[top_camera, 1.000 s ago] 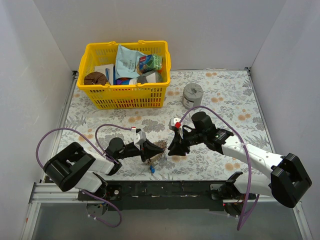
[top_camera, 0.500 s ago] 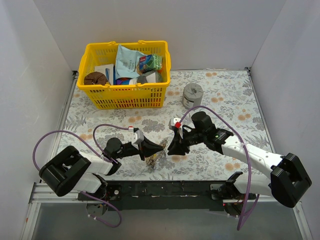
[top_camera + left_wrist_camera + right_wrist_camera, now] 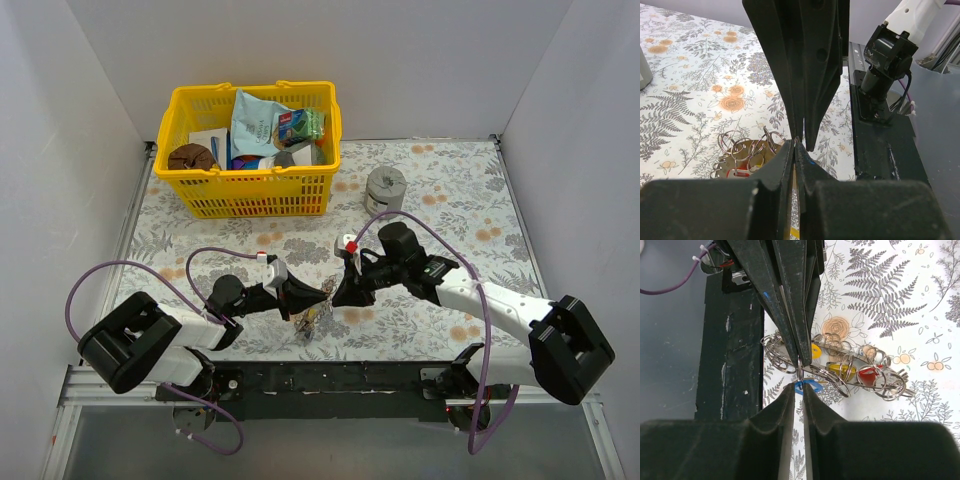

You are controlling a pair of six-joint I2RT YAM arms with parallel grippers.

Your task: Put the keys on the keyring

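A bunch of keys (image 3: 312, 320) with small split rings hangs from my left gripper above the flowered cloth at the front middle, just under both grippers. Yellow (image 3: 842, 371), red (image 3: 867, 374) and blue (image 3: 809, 386) key heads show. The keyring (image 3: 855, 383) appears edge-on as a flat silver strip threaded through the small rings. My left gripper (image 3: 322, 293) (image 3: 795, 141) is shut on a small wire ring (image 3: 800, 371) by the blue key. My right gripper (image 3: 338, 295) (image 3: 799, 385) meets it tip to tip, jaws a narrow slit apart around that ring's lower part.
A yellow basket (image 3: 250, 95) full of packets stands at the back left. A squat grey metal cylinder (image 3: 385, 190) sits at the back middle. The black mounting rail (image 3: 330, 375) runs along the near edge, right beside the keys. White walls enclose three sides.
The left gripper lifted; the blue key seen lower down earlier no longer shows from above. The right gripper edged left and its jaws narrowed.
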